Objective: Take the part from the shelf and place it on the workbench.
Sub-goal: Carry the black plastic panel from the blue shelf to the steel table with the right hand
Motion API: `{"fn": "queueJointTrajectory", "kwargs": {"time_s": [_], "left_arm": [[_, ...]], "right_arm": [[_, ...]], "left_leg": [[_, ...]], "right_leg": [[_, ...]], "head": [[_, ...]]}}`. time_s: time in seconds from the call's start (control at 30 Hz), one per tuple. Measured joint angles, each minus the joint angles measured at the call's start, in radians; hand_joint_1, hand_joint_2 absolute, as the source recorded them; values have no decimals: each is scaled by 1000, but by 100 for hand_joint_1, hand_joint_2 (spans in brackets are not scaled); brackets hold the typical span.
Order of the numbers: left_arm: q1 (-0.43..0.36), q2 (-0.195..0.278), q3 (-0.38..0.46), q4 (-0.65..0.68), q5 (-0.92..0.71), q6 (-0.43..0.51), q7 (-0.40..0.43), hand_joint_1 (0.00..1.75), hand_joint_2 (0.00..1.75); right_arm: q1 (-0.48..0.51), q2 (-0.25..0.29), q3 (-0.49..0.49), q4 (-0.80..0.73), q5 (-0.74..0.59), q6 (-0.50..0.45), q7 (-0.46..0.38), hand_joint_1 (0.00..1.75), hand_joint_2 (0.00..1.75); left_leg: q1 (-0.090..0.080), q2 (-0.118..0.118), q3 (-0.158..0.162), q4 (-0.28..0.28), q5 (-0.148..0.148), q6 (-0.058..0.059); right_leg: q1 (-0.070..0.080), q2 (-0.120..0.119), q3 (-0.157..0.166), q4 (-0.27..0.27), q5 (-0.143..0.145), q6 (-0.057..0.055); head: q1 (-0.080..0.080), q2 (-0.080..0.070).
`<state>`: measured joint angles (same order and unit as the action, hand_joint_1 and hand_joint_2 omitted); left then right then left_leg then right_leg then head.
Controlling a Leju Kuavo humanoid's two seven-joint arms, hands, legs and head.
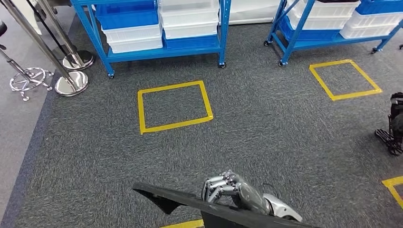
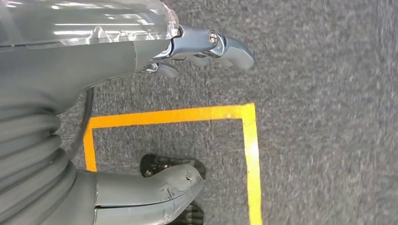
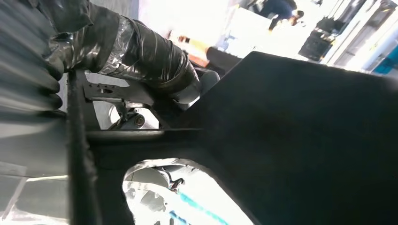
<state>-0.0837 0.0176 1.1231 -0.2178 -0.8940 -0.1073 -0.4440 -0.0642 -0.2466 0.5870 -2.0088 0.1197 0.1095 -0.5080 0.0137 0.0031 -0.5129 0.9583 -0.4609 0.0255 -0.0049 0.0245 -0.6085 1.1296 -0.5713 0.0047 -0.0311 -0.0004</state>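
Black part [image 1: 190,202] off the shelf [image 1: 157,28], gripped in right hand [image 1: 230,190], fingers curled over its edge, carried above grey carpet [image 1: 266,123]. Left hand [image 2: 197,47] hanging, fingers apart, empty. Workbench unseen; placing not yet done.

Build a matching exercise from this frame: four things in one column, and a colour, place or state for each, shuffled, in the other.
Things:
1. black part
2. left hand
3. tape square
4. shelf

Descriptions:
A. yellow, on the carpet
B. blue frame holding bins
C. held by the right hand
D. holding nothing, above the floor

Pairs: 1-C, 2-D, 3-A, 4-B
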Motion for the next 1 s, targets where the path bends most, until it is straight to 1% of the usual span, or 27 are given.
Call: {"fn": "queueJointTrajectory", "kwargs": {"time_s": [0.03,0.07,0.1,0.13,0.17,0.2,0.23,0.27,0.3,0.37,0.4,0.43,0.47,0.53,0.57,0.6,0.63,0.67,0.7,0.77,0.8,0.83,0.87,0.9,0.93,0.97,1.0], "left_arm": [[1,-2,0,0,-2,-1,1,0,175],[1,-3,0,0,-3,-1,1,0,175],[0,-5,0,0,-4,-1,2,0,175],[-1,-7,0,0,-4,-1,2,0,175],[-2,-9,0,0,-5,-1,4,0,175],[-4,-9,0,0,-5,-1,6,0,175],[-5,-9,0,0,-4,0,8,0,175],[-6,-8,0,0,-4,1,10,0,175],[-7,-8,0,0,-3,2,12,0,175],[-7,-7,0,0,-1,4,14,0,175],[-8,-7,0,0,0,4,15,0,175],[-8,-6,0,0,0,4,15,0,175],[-7,-6,0,0,0,5,16,0,175],[-2,-5,0,0,1,5,17,0,175],[0,-5,0,0,1,6,17,0,175],[2,-5,1,0,2,6,17,0,175],[4,-5,1,0,3,6,17,0,175],[4,-5,1,0,3,6,17,0,175],[4,-5,1,0,4,6,17,0,175],[4,0,2,0,4,5,16,0,175],[4,2,2,0,4,5,15,0,175],[4,4,2,0,4,6,14,0,175],[2,5,2,0,5,6,14,0,175],[-1,6,2,0,5,6,13,0,175],[-5,7,2,0,4,5,13,0,175],[-7,7,2,0,4,5,13,0,175],[-7,6,2,0,4,4,13,0,175]], "right_arm": [[-6,0,4,2,4,0,0,175,175],[-11,-1,8,4,6,0,0,175,175],[-13,-1,11,6,7,1,0,175,175],[-16,-2,14,8,7,1,0,175,175],[-21,-2,17,9,6,1,-1,175,175],[-26,-3,18,9,4,1,-2,175,175],[-30,-3,19,9,1,1,-3,175,175],[-34,-3,20,9,-3,0,-6,175,175],[-36,-3,20,8,-8,-2,-9,175,175],[-36,-4,21,4,-12,-10,-15,175,175],[-35,-4,21,0,-12,-15,-18,175,175],[-35,-4,21,-4,-10,-20,-20,175,175],[-35,-4,21,-8,-9,-24,-21,175,175],[-35,-3,21,-14,-6,-28,-24,175,175],[-33,-3,21,-15,-3,-30,-25,175,175],[-31,-4,21,-15,1,-32,-26,175,175],[-29,-4,22,-16,4,-35,-28,175,175],[-28,-4,23,-19,7,-38,-29,175,175],[-27,-4,24,-23,8,-40,-32,175,175],[-27,-4,26,-31,10,-43,-35,175,175],[-27,-4,27,-34,12,-45,-36,175,175],[-26,-4,28,-36,15,-48,-36,175,175],[-24,-4,29,-39,18,-52,-36,175,175],[-22,-4,29,-43,21,-56,-36,175,175],[-23,-6,29,-46,23,-60,-36,175,175],[-24,-7,29,-49,23,-64,-35,175,175],[-26,-8,29,-50,21,-66,-34,175,175]], "left_leg": [[0,11,-2,1,1,1],[0,21,-4,2,0,1],[1,32,-5,4,-1,-1],[3,41,-6,7,-3,-4],[6,50,-5,12,-7,-9],[8,58,-6,21,-13,-16],[7,65,-8,32,-20,-25],[5,71,-10,42,-26,-34],[3,77,-12,49,-31,-40],[3,91,-12,52,-33,-47],[5,88,-13,56,-38,-51],[8,74,-19,73,-54,-53],[10,54,-34,109,-82,-56],[10,15,-91,238,-154,-56],[9,9,-121,302,-178,-54],[7,6,-140,342,-185,-50],[5,4,-142,343,-171,-44],[2,0,-126,306,-140,-35],[-2,-14,-97,239,-100,-22],[-7,-60,-45,123,-47,4],[-9,-76,-32,93,-37,12],[-11,-82,-29,85,-37,15],[-15,-73,-25,74,-33,16],[-13,-61,-19,58,-28,16],[-10,-48,-12,41,-22,16],[-8,-34,-7,24,-15,17],[-5,-19,-4,15,-10,17]], "right_leg": [[-4,-8,-34,66,-29,5],[-8,-13,-62,119,-45,11],[-13,-16,-76,144,-43,16],[-18,-21,-71,130,-21,22],[-23,-30,-46,78,15,27],[-26,-50,-13,12,46,33],[-26,-67,13,-45,69,33],[-24,-77,30,-82,80,28],[-21,-81,32,-93,79,20],[-18,-61,24,-88,79,1],[-18,-53,22,-87,81,-6],[-18,-45,20,-88,84,-13],[-19,-37,17,-89,86,-19],[-15,-17,13,-89,90,-27],[-12,-6,11,-88,92,-29],[-8,6,10,-88,93,-30],[-4,18,10,-88,93,-32],[0,30,12,-88,94,-32],[3,43,14,-88,95,-33],[4,65,14,-88,98,-30],[0,76,11,-89,101,-26],[-5,86,7,-90,104,-20],[-8,98,4,-93,109,-12],[-10,99,2,-95,111,-5],[-8,84,-4,-88,105,0],[-5,60,-15,-66,88,5],[-3,29,-35,-24,59,8]], "head": [[0,0],[0,0],[0,0],[0,0],[0,0],[0,0],[0,0],[0,0],[-1,0],[-1,0],[-1,0],[-1,0],[-1,0],[-1,0],[-1,0],[-1,0],[-1,0],[-1,0],[-1,0],[0,0],[0,0],[0,0],[0,0],[0,0],[0,0],[0,0],[0,0]]}}
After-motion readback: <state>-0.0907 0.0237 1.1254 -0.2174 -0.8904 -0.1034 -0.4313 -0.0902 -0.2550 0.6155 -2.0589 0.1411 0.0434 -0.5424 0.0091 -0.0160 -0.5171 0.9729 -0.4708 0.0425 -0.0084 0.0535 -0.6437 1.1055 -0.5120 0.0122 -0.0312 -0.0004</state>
